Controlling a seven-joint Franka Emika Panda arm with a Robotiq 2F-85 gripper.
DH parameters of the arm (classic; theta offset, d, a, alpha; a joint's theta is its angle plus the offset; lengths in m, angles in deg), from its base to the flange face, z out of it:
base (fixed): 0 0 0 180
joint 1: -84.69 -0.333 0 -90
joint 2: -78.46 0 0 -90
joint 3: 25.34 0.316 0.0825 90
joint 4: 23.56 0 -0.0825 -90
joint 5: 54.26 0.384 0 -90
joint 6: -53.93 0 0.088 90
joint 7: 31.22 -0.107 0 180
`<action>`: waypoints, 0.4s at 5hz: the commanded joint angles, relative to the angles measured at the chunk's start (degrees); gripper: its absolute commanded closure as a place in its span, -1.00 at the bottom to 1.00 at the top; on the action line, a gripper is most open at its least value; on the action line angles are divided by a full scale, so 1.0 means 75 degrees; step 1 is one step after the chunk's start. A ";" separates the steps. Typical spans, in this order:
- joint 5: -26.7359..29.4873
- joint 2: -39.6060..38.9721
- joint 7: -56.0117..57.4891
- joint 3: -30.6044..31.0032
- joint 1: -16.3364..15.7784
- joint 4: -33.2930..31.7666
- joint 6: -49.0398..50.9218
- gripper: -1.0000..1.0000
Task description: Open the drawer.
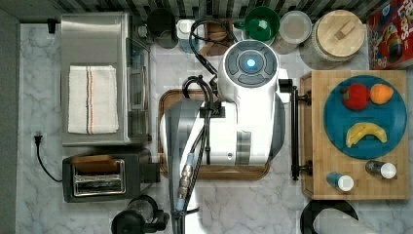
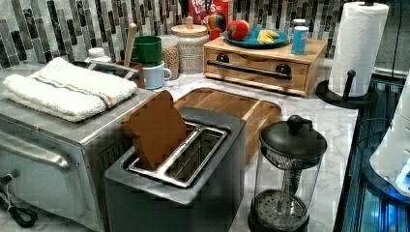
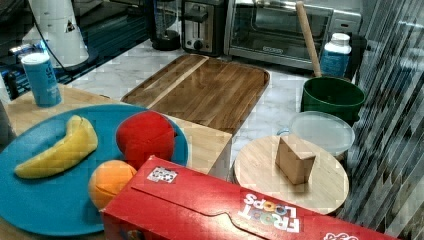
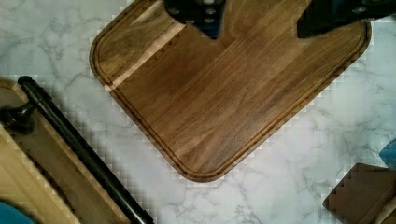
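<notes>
The drawer [image 2: 256, 72] is a light bamboo front set in a low box, and it looks flush with that box. Its long black bar handle [image 2: 249, 69] sits on two black mounts and runs along the box's left side in the top view [image 1: 294, 131]. In the wrist view the handle [image 4: 79, 149] runs beside the drawer front [image 4: 28, 182]. My gripper [image 4: 259, 18] hangs open above the dark wooden tray [image 4: 224, 93], apart from the handle, with nothing between its fingers [image 4: 196, 11]. My arm [image 1: 248, 112] covers much of the tray [image 1: 219, 171] in the top view.
On the box stand a blue plate [image 1: 336, 131] with fruit and two small bottles [image 1: 341, 181]. A toaster [image 2: 179, 159], a toaster oven with a towel [image 1: 92, 97], a glass press [image 2: 290, 174], a paper towel roll [image 2: 358, 46], cups and a jar [image 1: 338, 36] ring the marble counter.
</notes>
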 commanded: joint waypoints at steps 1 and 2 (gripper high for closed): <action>-0.0003 -0.0011 0.0098 0.0007 0.0001 -0.0030 -0.0010 -1.00; 0.0287 -0.0094 0.0745 -0.0069 0.0114 0.0055 0.0021 -1.00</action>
